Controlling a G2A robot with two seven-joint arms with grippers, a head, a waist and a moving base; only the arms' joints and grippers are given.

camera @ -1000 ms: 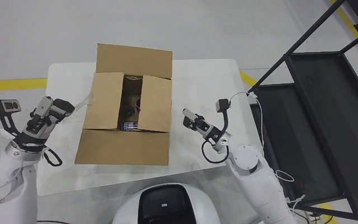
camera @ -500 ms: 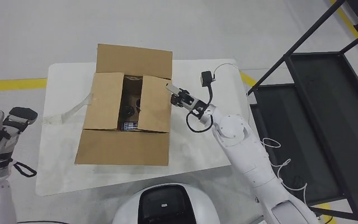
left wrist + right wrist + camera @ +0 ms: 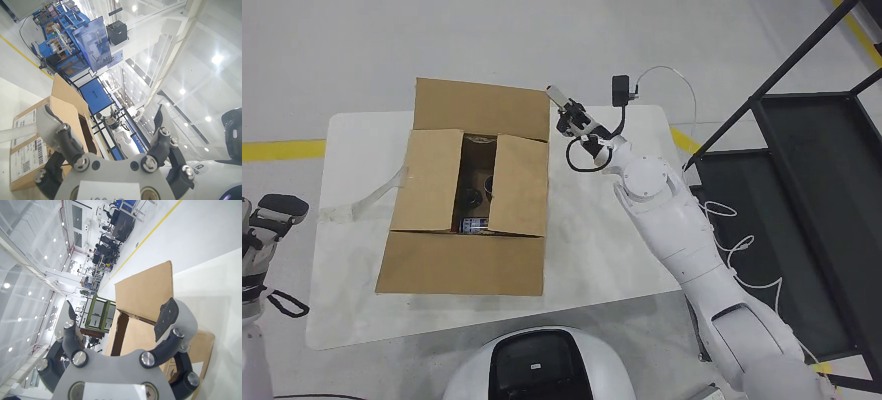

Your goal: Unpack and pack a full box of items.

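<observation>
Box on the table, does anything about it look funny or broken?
Yes. A loose strip of tape hangs off one side of the box and trails onto the table. One flap edge looks ragged, as if torn.

Cardboard box (image 3: 464, 262), partly open, on the table (image 3: 362, 140).
Far flap raised, near flap spread outward; both side flaps partly cover the opening, dark items (image 3: 476, 190) showing between them.

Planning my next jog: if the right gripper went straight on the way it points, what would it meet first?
Most likely the right gripper meets the box's raised far flap near its corner, which lies ahead between the open jaws; depth is unclear.
</observation>
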